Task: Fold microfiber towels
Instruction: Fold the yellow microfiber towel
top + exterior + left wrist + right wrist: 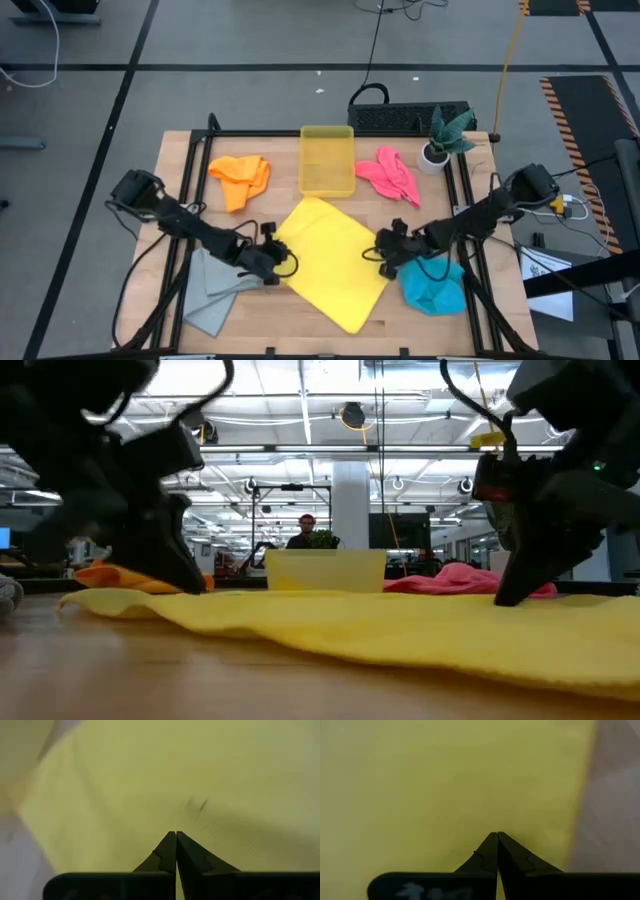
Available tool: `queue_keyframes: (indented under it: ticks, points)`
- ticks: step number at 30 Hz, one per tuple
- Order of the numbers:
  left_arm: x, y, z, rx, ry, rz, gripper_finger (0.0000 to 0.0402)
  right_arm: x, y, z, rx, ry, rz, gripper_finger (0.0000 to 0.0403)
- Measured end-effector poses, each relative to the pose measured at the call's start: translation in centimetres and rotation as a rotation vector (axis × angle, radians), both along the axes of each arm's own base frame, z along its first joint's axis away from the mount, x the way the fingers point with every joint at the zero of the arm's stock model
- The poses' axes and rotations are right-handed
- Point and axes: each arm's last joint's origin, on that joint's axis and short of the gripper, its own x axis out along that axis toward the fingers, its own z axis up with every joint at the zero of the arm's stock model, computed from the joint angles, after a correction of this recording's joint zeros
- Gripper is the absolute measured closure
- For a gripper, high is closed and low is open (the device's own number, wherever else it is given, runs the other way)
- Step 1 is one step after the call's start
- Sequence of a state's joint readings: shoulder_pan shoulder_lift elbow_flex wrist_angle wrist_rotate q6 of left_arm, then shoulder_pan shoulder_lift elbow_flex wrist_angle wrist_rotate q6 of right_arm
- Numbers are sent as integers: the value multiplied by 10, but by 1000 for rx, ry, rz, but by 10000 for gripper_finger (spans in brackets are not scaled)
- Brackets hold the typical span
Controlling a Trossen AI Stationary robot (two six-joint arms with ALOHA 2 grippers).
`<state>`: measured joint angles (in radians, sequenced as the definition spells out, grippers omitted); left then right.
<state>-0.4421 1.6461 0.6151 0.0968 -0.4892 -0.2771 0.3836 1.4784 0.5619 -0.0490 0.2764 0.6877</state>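
None of the 5 towels looks folded yet: grey (212, 292) and orange (240, 178) lie crumpled at left, yellow (330, 262) is spread flat mid-table with the left gripper (274, 262) and right gripper (384, 254) both over it, pink (390, 174) and blue (434, 284) rumpled at right

A plain yellow square microfiber towel (335, 262) lay centre; orange cloth (241, 179) far left, pink cloth (390, 175) far right, bright blue cloth (434, 283) near right, light grey cloth (212, 292) near left.
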Motion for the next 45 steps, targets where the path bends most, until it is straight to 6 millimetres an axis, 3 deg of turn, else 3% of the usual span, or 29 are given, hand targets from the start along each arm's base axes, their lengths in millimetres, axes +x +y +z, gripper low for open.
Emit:
queue_keyframes:
  ticks: [5, 12, 16, 19, 23, 30, 34, 38, 45]
  points:
    - [3, 20, -19, 155, 67, 148, 393, -3, 4, -2, 44, 42, 10, 403]
    - [8, 60, -13, 341, 118, 259, 384, -10, 43, 0, 247, 10, 141, 403]
    - [13, 60, 3, 320, 81, 211, 387, -11, 66, 10, 335, -105, 331, 403]
    - [17, 50, 16, 281, 18, 187, 398, -10, 72, 24, 312, -231, 405, 403]
    - [23, 32, 30, 167, -81, 124, 389, -6, 66, 33, 228, -325, 360, 403]
    - [32, 14, 13, 33, -119, 5, 398, 4, 31, 17, 85, -198, 156, 403]
    - [35, 20, -8, 47, -53, 37, 388, 7, 12, 10, 40, -124, 76, 403]
    - [34, 29, -23, 98, 21, 103, 386, 8, 6, 9, 27, -110, 59, 403]
    - [24, 48, -23, 257, 137, 198, 391, 5, 8, 5, 50, -83, 19, 403]
